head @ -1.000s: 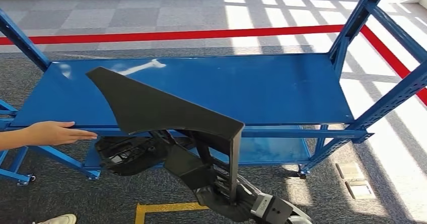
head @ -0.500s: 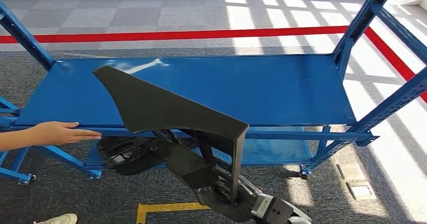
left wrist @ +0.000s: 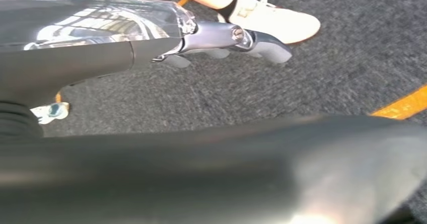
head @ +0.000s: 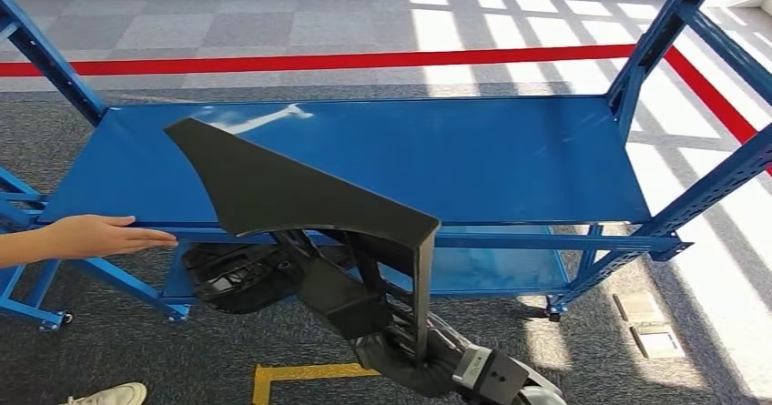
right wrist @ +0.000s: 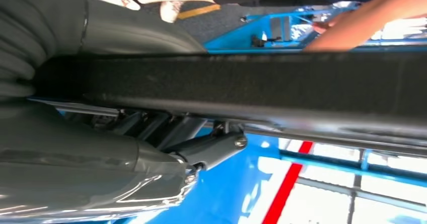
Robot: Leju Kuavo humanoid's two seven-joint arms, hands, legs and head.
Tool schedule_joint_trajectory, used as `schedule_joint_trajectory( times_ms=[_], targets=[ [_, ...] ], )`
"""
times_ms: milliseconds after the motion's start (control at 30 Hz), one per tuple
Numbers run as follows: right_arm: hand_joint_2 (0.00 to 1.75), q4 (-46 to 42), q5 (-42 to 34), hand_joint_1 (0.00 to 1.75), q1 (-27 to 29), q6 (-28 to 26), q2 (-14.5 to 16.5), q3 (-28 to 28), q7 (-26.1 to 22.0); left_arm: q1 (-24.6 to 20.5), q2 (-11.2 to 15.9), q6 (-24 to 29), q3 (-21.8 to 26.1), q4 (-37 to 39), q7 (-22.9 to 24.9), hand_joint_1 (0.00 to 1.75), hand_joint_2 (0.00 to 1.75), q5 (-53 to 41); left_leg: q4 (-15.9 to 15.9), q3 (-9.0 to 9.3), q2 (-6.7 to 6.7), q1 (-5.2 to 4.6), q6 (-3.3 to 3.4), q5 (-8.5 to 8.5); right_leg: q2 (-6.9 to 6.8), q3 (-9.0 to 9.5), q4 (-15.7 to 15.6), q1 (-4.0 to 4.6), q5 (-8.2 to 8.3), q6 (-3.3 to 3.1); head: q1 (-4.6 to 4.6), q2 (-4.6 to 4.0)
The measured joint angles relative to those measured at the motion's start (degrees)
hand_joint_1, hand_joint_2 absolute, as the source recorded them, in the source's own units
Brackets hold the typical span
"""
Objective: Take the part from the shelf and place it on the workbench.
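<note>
Above the blue shelf's [head: 473, 159] front edge, I see the black part [head: 300, 196], a big curved panel, held up in the air with its pointed tip over the top deck. My right hand [right wrist: 166, 133] grips it from below; fingers [right wrist: 211, 148] are wrapped under the panel's edge. My left hand [left wrist: 221, 38] hangs over grey carpet, fingers apart, nothing in it. At the left, a person's hand [head: 100, 237] rests on the shelf's front rail. The dark shape in front of the lower deck is my right hand and arm.
</note>
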Motion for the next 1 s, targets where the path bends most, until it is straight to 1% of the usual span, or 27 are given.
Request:
schedule_joint_trajectory(
  times_ms=[67,100,133,167,200,233,267,300,333,367,400,433,467,533,567,600,700,767,867,900,967,1000],
  targets=[
    [1.75,0.02,-0.14,1.75,-0.15,0.1,0.08,0.0,-0.02,0.01,-0.03,-0.13,0.0,0.0,0.0,0.0,1.75,-0.28,0.2,-0.15,-0.03,0.08,-0.48,-0.27,0.03,-0.08,-0.2,-0.21,0.14,-0.45,-0.03,0.0],
    [1.75,0.02,-0.17,1.75,-0.27,0.17,0.14,0.0,-0.03,-0.01,-0.04,-0.14,0.0,0.0,0.0,0.0,1.75,-0.34,1.05,-0.45,-0.04,0.13,-0.81,-1.03,-0.02,-0.08,-0.3,-0.38,0.24,-0.71,-0.04,0.0],
    [1.75,0.02,-0.19,1.75,-0.39,0.24,0.22,0.0,-0.04,-0.03,-0.04,-0.15,0.0,0.0,0.0,0.0,1.75,-0.37,2.96,-1.22,-0.06,0.23,-1.19,-2.37,-0.11,-0.08,-0.39,-0.58,0.32,-0.93,-0.05,0.0],
    [1.75,0.03,-0.19,1.75,-0.48,0.29,0.28,0.0,-0.05,-0.04,-0.04,-0.15,0.0,0.0,0.0,0.0,1.75,-0.38,6.03,-2.52,-0.06,0.41,-1.59,-4.16,-0.19,-0.12,-0.39,-0.64,0.34,-1.05,-0.07,0.0],
    [1.75,0.05,-0.2,1.75,-0.53,0.31,0.33,0.0,-0.05,-0.01,-0.04,-0.16,0.0,0.0,0.01,0.0,1.75,-0.39,9.83,-4.19,-0.06,0.62,-1.92,-5.99,-0.27,-0.17,-0.38,-0.66,0.34,-1.12,-0.06,0.0],
    [1.75,0.09,-0.2,1.75,-0.54,0.32,0.36,0.0,-0.05,0.04,-0.04,-0.18,0.0,0.0,0.03,0.0,1.75,-0.39,13.26,-5.73,-0.06,0.83,-2.17,-7.25,-0.34,-0.19,-0.38,-0.67,0.35,-1.13,-0.05,0.0],
    [1.75,0.13,-0.21,1.75,-0.55,0.32,0.36,0.0,-0.05,0.11,-0.04,-0.18,0.0,0.0,0.07,0.0,1.75,-0.39,15.2,-6.59,-0.06,0.97,-2.33,-7.56,-0.38,-0.19,-0.37,-0.68,0.34,-1.12,-0.05,0.0],
    [1.75,0.16,-0.21,1.75,-0.55,0.32,0.38,0.0,-0.05,0.15,-0.04,-0.19,0.0,0.0,0.11,0.0,1.75,-0.39,14.98,-6.47,-0.06,1.08,-2.4,-6.73,-0.38,-0.14,-0.36,-0.7,0.33,-1.1,-0.05,0.0],
    [1.75,0.17,-0.21,1.75,-0.57,0.33,0.42,0.0,-0.05,0.16,-0.04,-0.19,0.0,0.0,0.14,0.0,1.75,-0.39,12.46,-5.28,-0.06,1.16,-2.41,-4.89,-0.35,-0.03,-0.36,-0.74,0.3,-1.05,-0.05,0.0],
    [1.75,0.16,-0.21,1.75,-0.59,0.33,0.48,0.0,-0.05,0.14,-0.04,-0.19,0.0,0.0,0.15,0.0,1.75,-0.4,8.47,-3.45,-0.06,1.22,-2.33,-2.69,-0.31,0.11,-0.36,-0.78,0.24,-0.96,-0.05,0.0],
    [1.75,0.15,-0.21,1.75,-0.62,0.34,0.52,0.0,-0.06,0.1,-0.04,-0.19,0.0,0.0,0.14,0.0,1.75,-0.41,4.79,-1.72,-0.09,1.15,-2.17,-1.05,-0.27,0.2,-0.34,-0.73,0.17,-0.79,-0.06,0.0],
    [1.75,0.13,-0.21,1.75,-0.66,0.34,0.56,0.01,-0.08,0.06,-0.04,-0.19,0.0,0.0,0.12,0.0,1.75,-0.42,1.91,-0.4,-0.12,1.06,-1.91,-0.11,-0.23,0.19,-0.3,-0.68,0.13,-0.55,-0.07,0.0],
    [1.75,0.11,-0.25,1.75,-0.68,0.34,0.58,0.02,-0.1,0.02,-0.04,-0.19,0.0,0.0,0.09,0.0,1.75,-0.44,0.44,0.21,-0.16,0.94,-1.63,0.08,-0.2,0.12,-0.27,-0.62,0.13,-0.28,-0.07,0.0],
    [1.75,0.1,-0.41,1.75,-0.73,0.5,0.6,0.04,-0.14,0.05,-0.04,-0.18,0.01,0.0,0.08,0.0,1.75,-0.43,-0.05,0.26,-0.22,0.75,-1.02,-0.24,-0.2,-0.02,-0.38,-0.61,0.3,0.37,-0.05,0.0],
    [1.75,0.09,-0.55,1.75,-0.74,0.63,0.6,0.05,-0.14,0.09,-0.04,-0.18,0.01,0.0,0.08,0.0,1.75,-0.41,-0.18,0.22,-0.23,0.68,-0.83,-0.2,-0.21,0.03,-0.46,-0.62,0.3,0.57,-0.04,0.0],
    [1.75,0.08,-0.68,1.75,-0.78,0.77,0.6,0.07,-0.11,0.13,-0.05,-0.18,0.01,0.0,0.08,0.0,1.75,-0.4,-0.35,0.23,-0.24,0.69,-0.7,-0.12,-0.23,0.13,-0.63,-0.64,0.29,0.35,-0.02,0.0],
    [1.75,0.06,-1.05,1.75,-0.86,0.92,0.58,0.16,0.05,0.09,-0.07,-0.19,0.0,0.0,0.04,0.0,1.75,-0.39,-0.58,0.34,-0.24,0.71,-0.59,-0.01,-0.23,0.41,-1.04,-0.61,0.38,-0.95,0.04,0.0],
    [1.75,0.07,-1.2,1.75,-0.84,0.93,0.57,0.2,0.16,0.08,-0.07,-0.18,0.0,0.0,0.04,0.0,1.75,-0.39,-0.55,0.38,-0.24,0.58,-0.53,-0.03,-0.21,0.51,-1.2,-0.66,0.57,-0.89,0.04,0.0],
    [1.75,0.07,-1.29,1.75,-0.85,0.93,0.57,0.28,0.25,0.08,-0.07,-0.16,0.0,0.0,0.02,0.0,1.75,-0.39,-0.5,0.37,-0.24,0.44,-0.36,-0.07,-0.21,0.55,-1.38,-0.75,0.74,-0.49,0.04,0.0],
    [1.75,0.07,-1.31,1.75,-0.85,0.93,0.57,0.31,0.29,0.08,-0.07,-0.16,0.0,0.0,0.01,0.0,1.75,-0.39,-0.48,0.37,-0.24,0.41,-0.32,-0.08,-0.21,0.56,-1.41,-0.77,0.76,-0.23,0.04,0.0],
    [1.75,0.07,-1.35,1.75,-0.85,0.93,0.57,0.32,0.39,0.08,-0.07,-0.15,0.0,0.0,0.0,0.0,1.75,-0.31,-0.42,0.35,-0.25,0.35,-0.27,-0.12,-0.21,0.57,-1.48,-0.86,0.77,0.47,0.04,0.0],
    [1.75,0.07,-1.36,1.75,-0.85,0.93,0.6,0.33,0.43,0.07,-0.06,-0.14,0.0,0.0,0.0,0.0,1.75,-0.26,-0.32,0.34,-0.26,0.24,-0.06,-0.12,-0.25,0.6,-1.66,-1.0,0.9,1.0,0.04,0.0]
  ],
)
